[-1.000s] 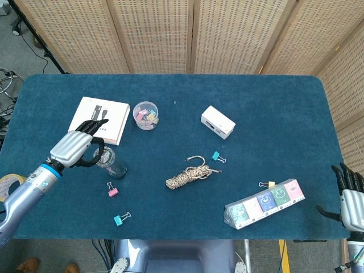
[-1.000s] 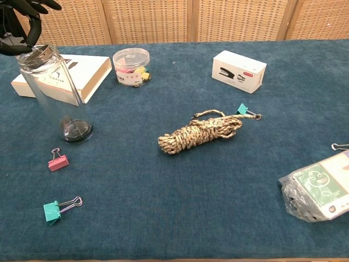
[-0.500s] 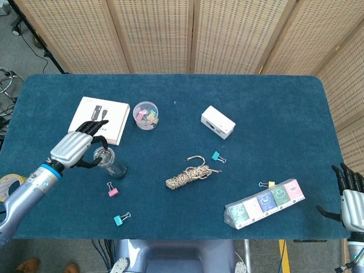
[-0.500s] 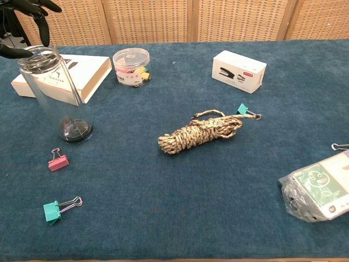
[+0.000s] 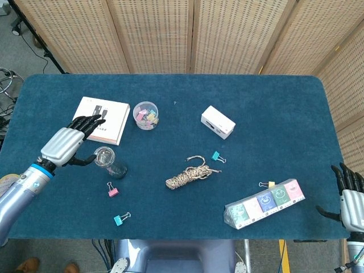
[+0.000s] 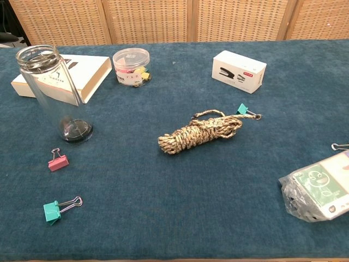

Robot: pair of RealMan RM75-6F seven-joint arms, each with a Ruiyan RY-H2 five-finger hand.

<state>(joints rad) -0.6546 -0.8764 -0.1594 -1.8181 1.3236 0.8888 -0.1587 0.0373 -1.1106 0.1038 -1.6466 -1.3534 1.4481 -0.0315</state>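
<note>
A tall clear glass jar (image 5: 109, 162) (image 6: 55, 93) stands upright on the blue table, mouth open. My left hand (image 5: 67, 144) hovers just left of it with fingers spread, holding nothing and not touching the jar; it does not show in the chest view. My right hand (image 5: 351, 201) hovers at the table's right front corner, fingers apart and empty. Nearest to it lies a plastic pack of small coloured boxes (image 5: 264, 203) (image 6: 318, 188).
A white flat box (image 5: 100, 120) (image 6: 60, 75), a small tub of clips (image 5: 145, 115) (image 6: 131, 66), a white stapler box (image 5: 218, 121) (image 6: 239, 71), a rope coil (image 5: 189, 174) (image 6: 200, 131). Loose binder clips: pink (image 6: 57, 160), teal (image 6: 59, 208), teal (image 6: 246, 111).
My left hand let go of the jar's rim and drew back to the left, leaving the chest view. The jar stays upright. The right hand has not moved.
</note>
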